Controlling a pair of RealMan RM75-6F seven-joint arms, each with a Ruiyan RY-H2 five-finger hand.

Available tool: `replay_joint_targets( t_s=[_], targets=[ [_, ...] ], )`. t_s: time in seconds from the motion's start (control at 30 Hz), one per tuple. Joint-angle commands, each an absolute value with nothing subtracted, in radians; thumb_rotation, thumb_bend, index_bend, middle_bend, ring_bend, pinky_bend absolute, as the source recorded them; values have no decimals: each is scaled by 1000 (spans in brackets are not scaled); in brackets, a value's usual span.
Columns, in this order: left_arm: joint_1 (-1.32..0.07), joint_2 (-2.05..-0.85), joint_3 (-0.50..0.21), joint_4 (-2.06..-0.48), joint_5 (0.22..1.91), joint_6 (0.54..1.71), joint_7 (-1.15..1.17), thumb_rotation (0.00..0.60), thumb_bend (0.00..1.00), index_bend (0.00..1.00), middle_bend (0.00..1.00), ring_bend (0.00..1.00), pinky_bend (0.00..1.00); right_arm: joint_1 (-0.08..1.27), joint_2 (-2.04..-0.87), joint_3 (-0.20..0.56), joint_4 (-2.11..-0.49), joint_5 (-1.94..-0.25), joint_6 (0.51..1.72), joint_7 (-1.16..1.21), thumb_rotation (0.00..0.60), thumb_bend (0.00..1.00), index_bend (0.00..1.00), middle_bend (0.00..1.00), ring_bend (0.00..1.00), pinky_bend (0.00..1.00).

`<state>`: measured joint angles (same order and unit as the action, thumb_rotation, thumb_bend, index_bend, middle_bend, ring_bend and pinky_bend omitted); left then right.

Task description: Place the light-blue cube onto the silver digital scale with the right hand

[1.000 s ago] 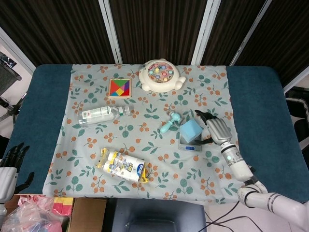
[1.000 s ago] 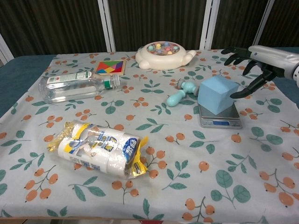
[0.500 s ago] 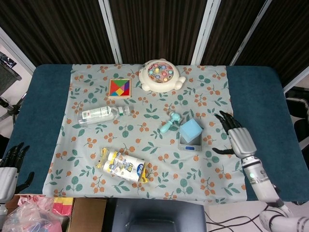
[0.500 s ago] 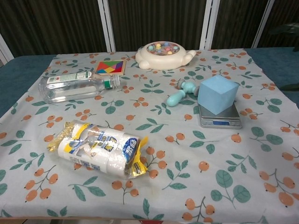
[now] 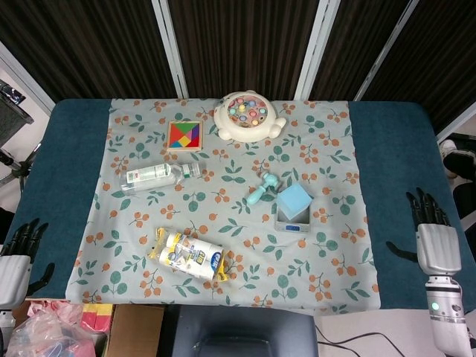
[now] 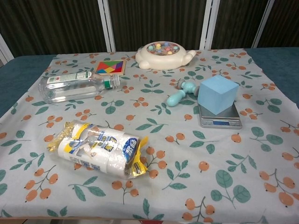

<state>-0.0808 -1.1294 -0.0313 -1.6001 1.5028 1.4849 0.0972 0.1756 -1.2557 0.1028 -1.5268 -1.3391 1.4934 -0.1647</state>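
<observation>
The light-blue cube (image 5: 294,199) (image 6: 217,94) rests on the silver digital scale (image 5: 293,223) (image 6: 220,119), right of the cloth's middle. Nothing touches the cube. My right hand (image 5: 435,244) is open with spread fingers over the blue table's right edge, far from the scale; it shows only in the head view. My left hand (image 5: 16,257) hangs open off the table's left front corner, holding nothing.
A teal toy hammer (image 6: 181,93) lies just left of the scale. A clear bottle (image 6: 74,85), a wrapped pack of rolls (image 6: 99,149), a tangram puzzle (image 6: 110,67) and a white fishing-game toy (image 6: 164,54) sit on the floral cloth (image 6: 154,130).
My right hand has drawn away from the cube, moving right and toward the table's front edge, and has left the chest view. The cube stays on the scale.
</observation>
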Motion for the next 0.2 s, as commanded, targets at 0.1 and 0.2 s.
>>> replay_joint_targets(
  t_s=[0.1,0.2],
  targets=[
    [-83,-1128,-34,-1605,1493,1478,98,600,373,76,0,37,294,166,-1256,98,-1524,-1363,1496,-162,600,203,0,99,59,297],
    [-83,-1126,-33,-1605,1494,1478,94,600,372,76,0,36,293,162,-1257,100,-1526,-1368,1497,-164,600,203,0,99,59,297]
  ],
)
